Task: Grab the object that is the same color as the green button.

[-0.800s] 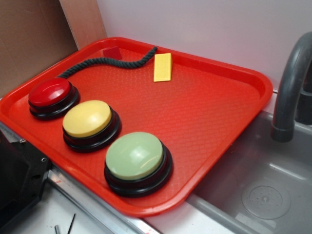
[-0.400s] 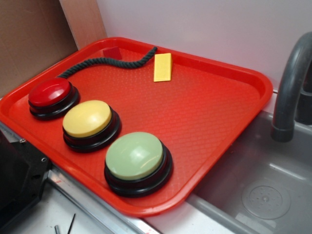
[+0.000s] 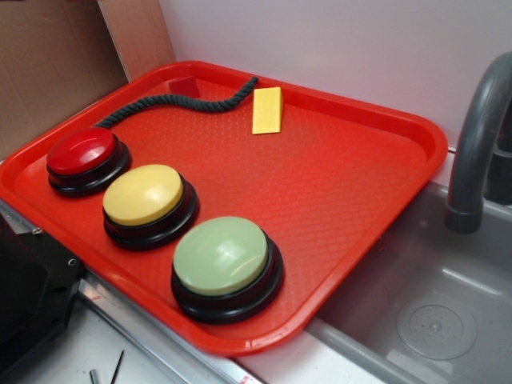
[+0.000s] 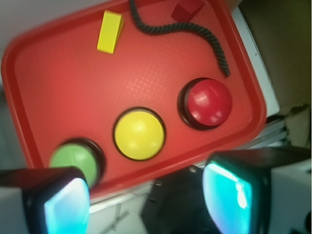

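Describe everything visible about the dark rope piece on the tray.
The rope is a thin, dark green twisted cord, apparently fibrous and limp. It lies flat in a loose S-curve along the far part of the red tray, one end near the red button, the other curling up beside the yellow block. A small red block sits close behind it; contact is unclear. The gripper is off it, over the tray's opposite edge.
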Controlling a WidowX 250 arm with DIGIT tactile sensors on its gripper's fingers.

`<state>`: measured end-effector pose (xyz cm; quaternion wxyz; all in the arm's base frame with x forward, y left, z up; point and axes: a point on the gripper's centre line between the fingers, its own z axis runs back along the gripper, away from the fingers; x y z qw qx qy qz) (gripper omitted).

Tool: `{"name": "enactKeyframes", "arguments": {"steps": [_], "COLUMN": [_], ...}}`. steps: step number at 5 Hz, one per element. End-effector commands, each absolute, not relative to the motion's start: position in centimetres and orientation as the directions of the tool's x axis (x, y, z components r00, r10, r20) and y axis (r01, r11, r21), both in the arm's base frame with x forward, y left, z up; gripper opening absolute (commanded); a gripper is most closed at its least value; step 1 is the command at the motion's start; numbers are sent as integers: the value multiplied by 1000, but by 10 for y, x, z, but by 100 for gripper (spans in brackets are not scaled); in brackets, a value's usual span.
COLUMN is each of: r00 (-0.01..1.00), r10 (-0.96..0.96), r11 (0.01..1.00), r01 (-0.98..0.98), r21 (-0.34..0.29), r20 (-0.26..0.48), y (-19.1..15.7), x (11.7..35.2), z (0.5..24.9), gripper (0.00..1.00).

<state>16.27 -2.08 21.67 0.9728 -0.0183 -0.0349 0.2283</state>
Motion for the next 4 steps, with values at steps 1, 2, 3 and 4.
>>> {"name": "enactKeyframes", "arguments": {"steps": [1,2,3,4], "r00": [570,350,180,88], "r10": [812,929,969,973], "r11": [583,368,214,130], "r01": [-796,-909,-954,-973], "r21": [-164,-197,-211,-192], "r20": [125,121,169,214], "y": [-4,22,39,54], "x": [216,247,271,285], "z": [191,161,133,112], "gripper": [100,100,100,100]}}
